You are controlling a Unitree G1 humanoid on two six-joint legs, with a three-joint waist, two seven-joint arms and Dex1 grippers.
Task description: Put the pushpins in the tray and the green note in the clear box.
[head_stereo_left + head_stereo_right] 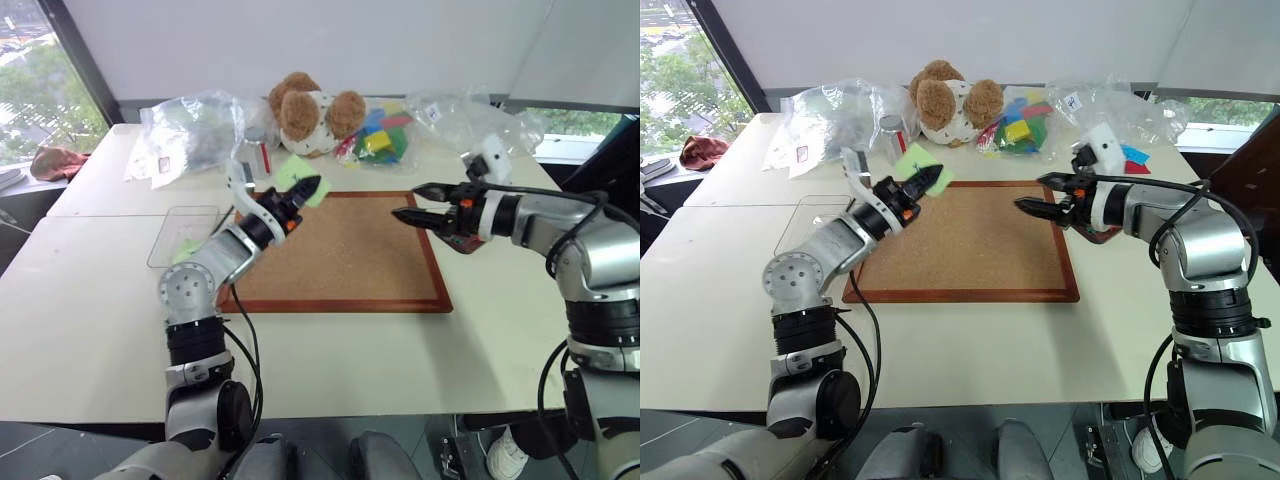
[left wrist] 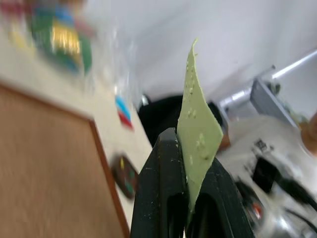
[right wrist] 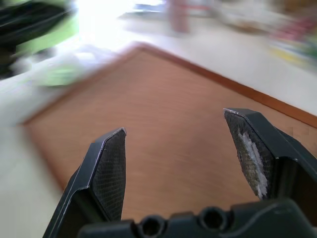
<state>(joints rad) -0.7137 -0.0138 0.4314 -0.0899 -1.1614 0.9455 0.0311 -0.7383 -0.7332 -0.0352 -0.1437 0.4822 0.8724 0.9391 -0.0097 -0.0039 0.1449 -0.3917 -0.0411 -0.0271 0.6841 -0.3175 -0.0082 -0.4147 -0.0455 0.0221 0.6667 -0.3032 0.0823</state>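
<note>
Pinching green note | left claw | above corkboard

Rough cork board, glossy wooden frame, thin matt paper green note.

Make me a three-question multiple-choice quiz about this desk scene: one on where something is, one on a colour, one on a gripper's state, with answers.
1. Where is the green note?
A. pinned on the corkboard
B. between the left gripper's fingers
C. inside the clear box

2. What colour is the corkboard's frame?
A. reddish brown
B. white
C. blue

3. How do the right gripper's fingers stand?
A. shut on a pushpin
B. shut on the note
C. open, holding nothing

Answers: B, the left gripper pinches the note above the board's far left corner. A, a reddish-brown border rings the cork. C, the right wrist view shows a wide gap with nothing between them.
</note>
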